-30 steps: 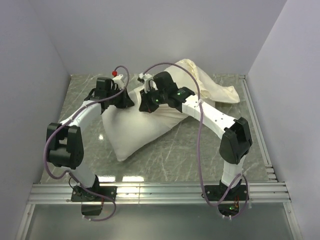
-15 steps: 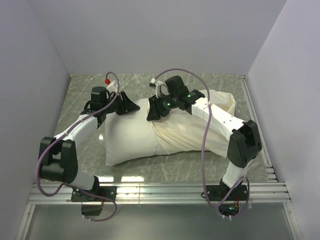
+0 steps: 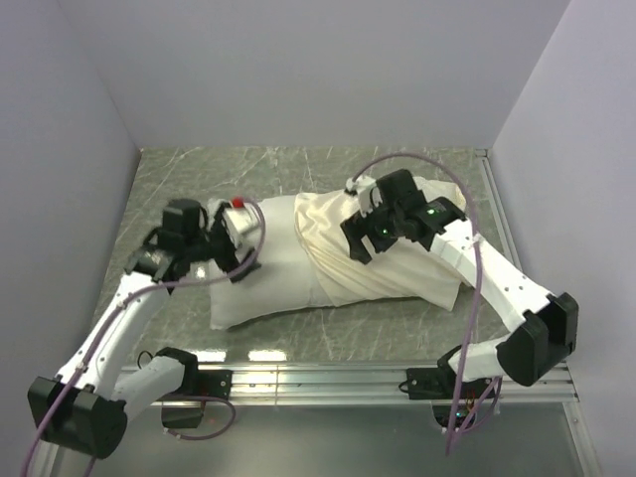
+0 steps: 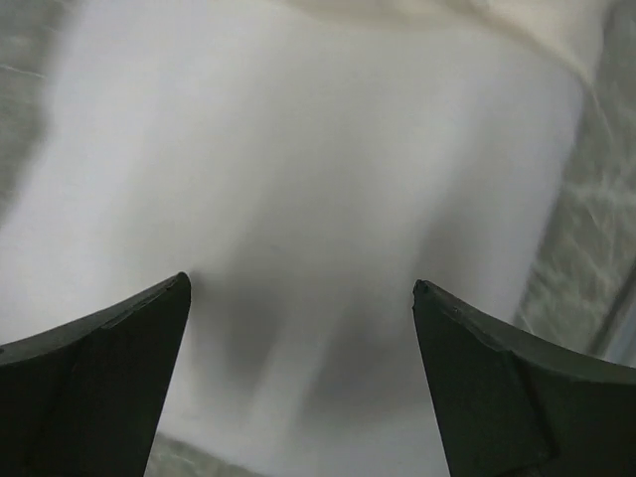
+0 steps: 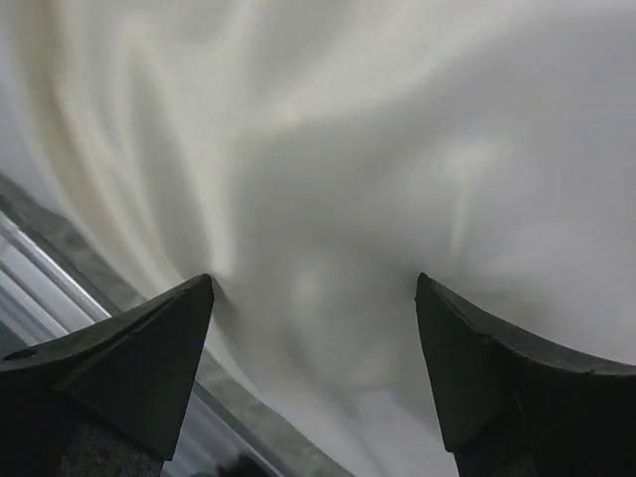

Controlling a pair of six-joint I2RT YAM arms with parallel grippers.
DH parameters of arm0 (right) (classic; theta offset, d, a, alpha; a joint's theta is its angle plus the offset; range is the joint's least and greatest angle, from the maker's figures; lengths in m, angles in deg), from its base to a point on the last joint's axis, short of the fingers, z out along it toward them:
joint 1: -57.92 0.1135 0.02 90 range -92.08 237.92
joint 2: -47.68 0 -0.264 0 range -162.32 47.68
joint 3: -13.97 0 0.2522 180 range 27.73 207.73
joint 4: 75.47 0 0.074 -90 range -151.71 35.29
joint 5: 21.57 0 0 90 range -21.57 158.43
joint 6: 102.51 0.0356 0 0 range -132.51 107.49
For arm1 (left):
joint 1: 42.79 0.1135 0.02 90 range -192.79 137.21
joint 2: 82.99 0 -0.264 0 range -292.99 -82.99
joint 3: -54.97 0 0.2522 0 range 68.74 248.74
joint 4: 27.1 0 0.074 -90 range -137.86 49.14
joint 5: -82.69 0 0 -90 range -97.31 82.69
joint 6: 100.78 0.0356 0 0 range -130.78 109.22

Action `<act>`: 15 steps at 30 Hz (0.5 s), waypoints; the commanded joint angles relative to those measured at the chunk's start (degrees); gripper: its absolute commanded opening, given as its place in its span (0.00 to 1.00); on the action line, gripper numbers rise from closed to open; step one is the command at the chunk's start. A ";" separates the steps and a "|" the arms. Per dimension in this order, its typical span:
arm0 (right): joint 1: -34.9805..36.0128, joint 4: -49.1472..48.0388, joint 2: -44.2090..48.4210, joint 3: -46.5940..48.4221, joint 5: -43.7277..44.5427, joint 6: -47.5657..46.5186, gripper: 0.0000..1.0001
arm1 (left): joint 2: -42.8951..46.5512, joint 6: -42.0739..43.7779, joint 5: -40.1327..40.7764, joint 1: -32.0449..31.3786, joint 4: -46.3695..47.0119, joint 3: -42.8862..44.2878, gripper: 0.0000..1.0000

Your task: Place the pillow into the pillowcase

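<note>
The pillow (image 3: 260,288) lies flat across the middle of the table, its white left half bare. The cream pillowcase (image 3: 328,270) covers its right half, with the mouth edge running across the middle. My left gripper (image 3: 241,266) hovers open over the bare white end. In the left wrist view the pillow (image 4: 298,169) fills the space beyond the open left gripper (image 4: 301,288), and the pillowcase (image 4: 457,15) shows at the top. My right gripper (image 3: 356,243) is open above the pillowcase (image 5: 328,129); the right gripper (image 5: 314,283) holds nothing.
The green marbled table (image 3: 199,174) is boxed in by pale walls on three sides. An aluminium rail (image 3: 318,376) runs along the near edge by the arm bases, and a narrower track (image 3: 509,238) runs along the right side.
Both grippers have opened and let go of the fabric. The pillow and pillowcase have dropped flat onto the table. Both arms have drawn back toward the near side.
</note>
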 commanded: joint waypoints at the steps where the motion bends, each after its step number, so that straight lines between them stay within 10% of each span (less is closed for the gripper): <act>1: 0.09 3.25 -4.49 -6.19 9.80 -4.12 0.89 | 3.87 10.03 10.24 -9.29 -2.71 -9.74 0.99; 10: -1.23 -11.42 -23.31 11.35 12.10 -1.41 0.82 | -4.55 -1.30 22.50 -20.13 15.23 -16.18 0.69; 15: -2.28 -16.35 -22.19 18.67 13.95 0.09 0.84 | -12.99 -14.91 18.65 -20.49 17.53 -8.56 0.21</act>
